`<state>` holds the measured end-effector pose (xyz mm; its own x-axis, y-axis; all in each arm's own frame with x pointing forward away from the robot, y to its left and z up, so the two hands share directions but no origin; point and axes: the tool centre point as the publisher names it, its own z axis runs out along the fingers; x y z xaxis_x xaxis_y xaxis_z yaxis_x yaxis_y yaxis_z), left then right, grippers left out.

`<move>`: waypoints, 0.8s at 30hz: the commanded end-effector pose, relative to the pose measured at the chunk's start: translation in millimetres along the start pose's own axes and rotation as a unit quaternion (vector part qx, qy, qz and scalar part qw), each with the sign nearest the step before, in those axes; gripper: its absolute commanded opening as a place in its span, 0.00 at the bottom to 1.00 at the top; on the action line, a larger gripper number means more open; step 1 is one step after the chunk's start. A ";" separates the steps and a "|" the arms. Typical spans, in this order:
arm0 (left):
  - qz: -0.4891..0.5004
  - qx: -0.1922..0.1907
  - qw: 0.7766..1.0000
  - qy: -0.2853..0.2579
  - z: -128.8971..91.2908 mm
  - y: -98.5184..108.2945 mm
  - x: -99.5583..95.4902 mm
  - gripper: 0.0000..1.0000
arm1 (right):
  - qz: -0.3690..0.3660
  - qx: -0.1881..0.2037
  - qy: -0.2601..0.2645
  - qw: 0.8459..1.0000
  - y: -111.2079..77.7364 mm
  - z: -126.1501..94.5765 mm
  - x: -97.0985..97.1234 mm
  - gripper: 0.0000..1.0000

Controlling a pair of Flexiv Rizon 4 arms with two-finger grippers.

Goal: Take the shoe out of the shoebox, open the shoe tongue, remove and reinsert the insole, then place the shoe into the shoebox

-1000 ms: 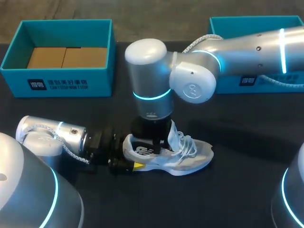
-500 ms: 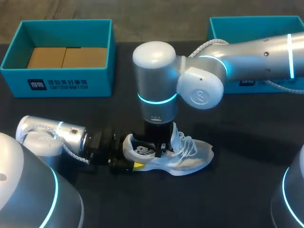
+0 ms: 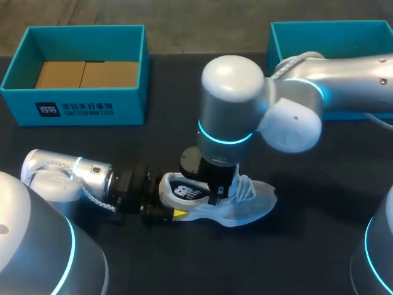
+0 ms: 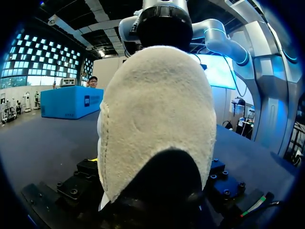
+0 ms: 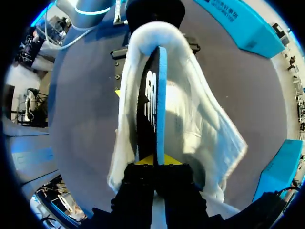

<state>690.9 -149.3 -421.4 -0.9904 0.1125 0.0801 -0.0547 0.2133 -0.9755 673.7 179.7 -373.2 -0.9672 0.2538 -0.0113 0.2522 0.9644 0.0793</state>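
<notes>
Our right gripper (image 5: 153, 161) pinches the dark insole (image 5: 151, 109) in narrow jaws, on edge inside the shoe (image 3: 249, 206), so we judge the insole step in hand; our left gripper (image 3: 163, 209) clamps the heel (image 4: 157, 119); the shoe lies on the worktop (image 3: 319, 178), well apart from the shoebox (image 3: 73, 104); next, steer the insole clear of the laces (image 3: 244, 184); insole logo and shoebox print we leave unread.

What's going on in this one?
The shoe stands on the table. The left claw holds it by the heel. The right claw, coming from above, pinches the black insole, which stands on edge, partly inside the shoe.
</notes>
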 end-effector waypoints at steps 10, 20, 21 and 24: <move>-0.001 -0.001 1.000 -0.001 -0.4 1.4 -1.0 0.00 | -0.012 -0.117 -0.012 0.993 -13.5 -21.5 -0.6 0.00; -0.001 -0.001 1.000 -0.001 -0.4 1.4 -1.0 0.00 | -0.066 -0.132 -0.014 0.989 4.2 -31.9 -2.6 0.00; -0.001 -0.001 1.000 -0.001 -0.4 1.4 -1.0 0.00 | -0.071 -0.128 -0.015 0.989 7.5 -33.1 -2.3 0.00; -0.001 -0.001 1.000 -0.001 -0.4 1.4 -1.0 0.00 | -0.083 -0.118 -0.017 0.989 12.4 -35.8 -1.4 0.00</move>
<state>691.5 -148.5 -422.3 -0.9906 0.1109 0.0804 -0.0552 0.2144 -0.9752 676.7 184.2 -339.7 -0.9916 0.1036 -0.0775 0.0728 0.9420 0.3275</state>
